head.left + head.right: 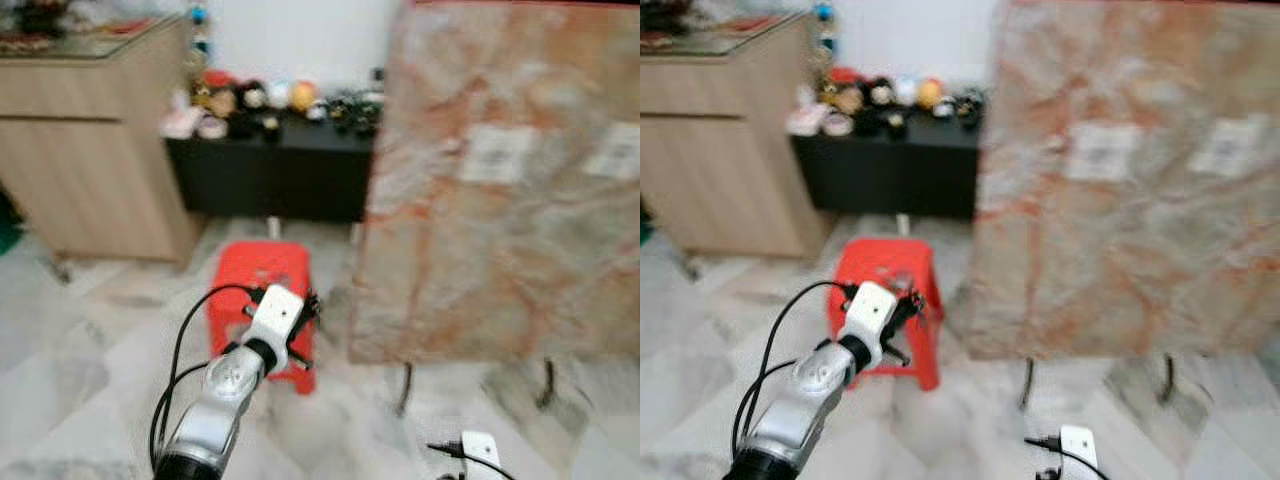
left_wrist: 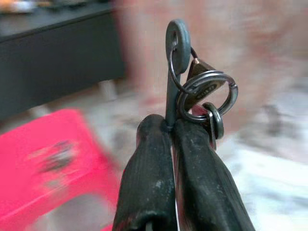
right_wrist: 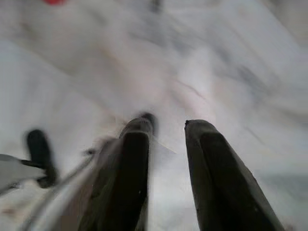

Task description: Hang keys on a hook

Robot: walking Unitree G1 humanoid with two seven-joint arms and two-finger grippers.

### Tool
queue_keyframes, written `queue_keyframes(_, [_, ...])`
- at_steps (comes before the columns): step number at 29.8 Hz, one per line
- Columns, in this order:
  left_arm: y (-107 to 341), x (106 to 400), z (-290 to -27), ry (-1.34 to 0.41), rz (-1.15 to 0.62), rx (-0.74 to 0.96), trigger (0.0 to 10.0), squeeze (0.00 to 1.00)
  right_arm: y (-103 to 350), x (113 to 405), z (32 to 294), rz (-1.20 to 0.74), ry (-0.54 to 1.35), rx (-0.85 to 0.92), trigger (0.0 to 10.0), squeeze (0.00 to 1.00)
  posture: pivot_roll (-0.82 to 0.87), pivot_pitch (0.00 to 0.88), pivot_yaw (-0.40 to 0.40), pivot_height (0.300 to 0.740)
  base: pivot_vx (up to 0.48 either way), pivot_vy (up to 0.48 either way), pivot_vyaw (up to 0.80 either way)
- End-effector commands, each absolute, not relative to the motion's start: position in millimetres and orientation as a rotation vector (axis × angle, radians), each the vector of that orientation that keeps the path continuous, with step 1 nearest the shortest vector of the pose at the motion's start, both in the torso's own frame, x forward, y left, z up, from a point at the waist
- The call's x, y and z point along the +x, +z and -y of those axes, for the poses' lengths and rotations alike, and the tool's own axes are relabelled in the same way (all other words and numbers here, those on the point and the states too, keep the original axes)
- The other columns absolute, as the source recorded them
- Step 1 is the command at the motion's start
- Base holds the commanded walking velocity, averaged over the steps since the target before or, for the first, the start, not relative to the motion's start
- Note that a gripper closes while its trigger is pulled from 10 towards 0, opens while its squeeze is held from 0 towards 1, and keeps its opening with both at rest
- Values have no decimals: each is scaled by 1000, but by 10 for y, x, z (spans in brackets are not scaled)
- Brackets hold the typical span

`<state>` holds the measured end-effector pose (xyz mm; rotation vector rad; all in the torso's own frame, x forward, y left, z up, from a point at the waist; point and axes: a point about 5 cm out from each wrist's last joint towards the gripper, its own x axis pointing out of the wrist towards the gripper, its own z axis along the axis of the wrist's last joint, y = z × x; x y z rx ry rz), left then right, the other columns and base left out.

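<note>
Keys [image 2: 202, 96] hang on linked metal rings from a thin grey stem, and that stem is pinched between the two black fingers [image 2: 147, 183] of the left tool [image 2: 171, 127], which are pressed together on it. In the wider scene, the biggest thing is a marbled pink and cream slab [image 1: 500, 190] standing upright on thin dark legs at the right, with pale labels on its face. At far left stands a wooden cabinet [image 1: 95, 150]. Between the two, against the white wall, a low black bench [image 1: 270, 175] carries a row of small toys [image 1: 255, 105]. Nearer, on the pale marble floor [image 1: 80, 360], sits a red plastic stool [image 1: 262, 300]. The left arm [image 1: 215, 400] reaches forward over the near edge of the stool, its tool held up in front of it with the keys. The right tool [image 3: 166, 127] hangs low at near right above the floor, its fingers a narrow gap apart and holding nothing.
</note>
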<state>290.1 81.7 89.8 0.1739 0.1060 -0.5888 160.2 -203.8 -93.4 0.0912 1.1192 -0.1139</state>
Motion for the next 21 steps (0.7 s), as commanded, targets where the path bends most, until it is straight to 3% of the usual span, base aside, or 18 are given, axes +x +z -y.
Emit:
queue_keyframes(1, [1001,2906,-826,-614,-51,181,10000,0,-910,1673,2001,-1093,-111,97,10000,0,57,0,-39,740,0,-334,0])
queue_keyframes(9, [1094,2812,-656,-759,5,117,10000,0,-922,1653,1973,-1093,-101,94,10000,0,56,0,-31,740,0,-79,0])
queue_keyframes(21, [1147,2763,-613,-814,28,85,10000,0,-922,1653,1977,-1095,-103,83,10000,0,63,0,-39,740,0,0,0])
